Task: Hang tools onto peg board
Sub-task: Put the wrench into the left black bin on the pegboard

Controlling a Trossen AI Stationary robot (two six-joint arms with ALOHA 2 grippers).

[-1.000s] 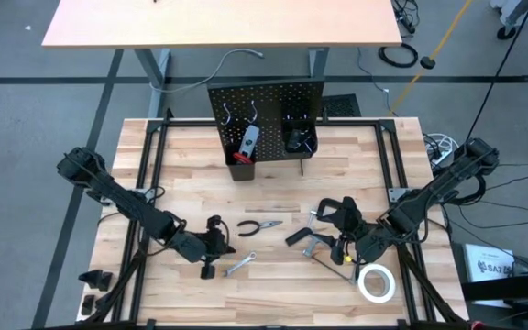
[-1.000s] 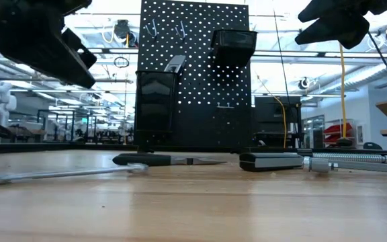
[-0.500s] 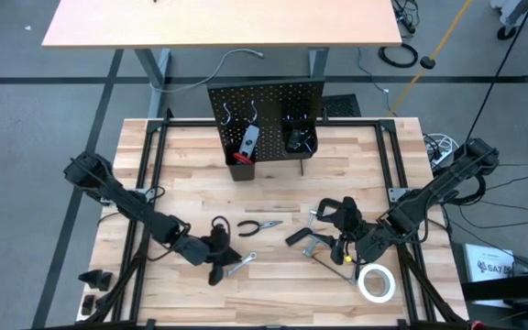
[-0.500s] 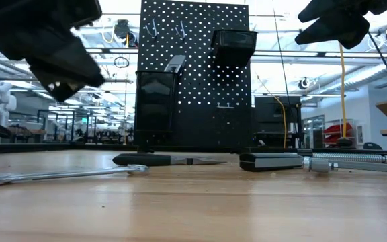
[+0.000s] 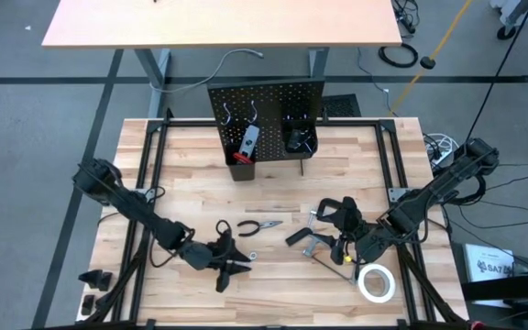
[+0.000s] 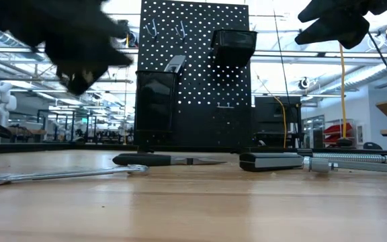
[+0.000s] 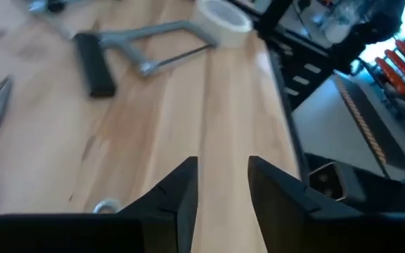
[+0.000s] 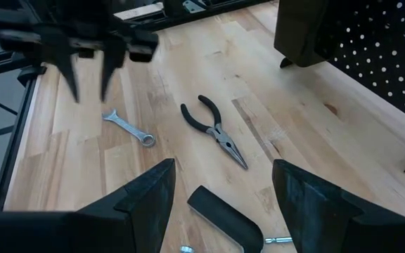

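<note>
On the peg board (image 5: 266, 110), one bin (image 5: 242, 147) holds a red-handled tool (image 5: 246, 145); both hands gape empty.

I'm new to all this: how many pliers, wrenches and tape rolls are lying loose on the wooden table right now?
pliers: 1
wrench: 1
tape roll: 1
Total: 3

Black perforated peg board (image 5: 266, 115), silver wrench (image 8: 128, 127), white tape roll (image 5: 376, 283), seemingly dark-handled pliers (image 8: 213, 128).
</note>
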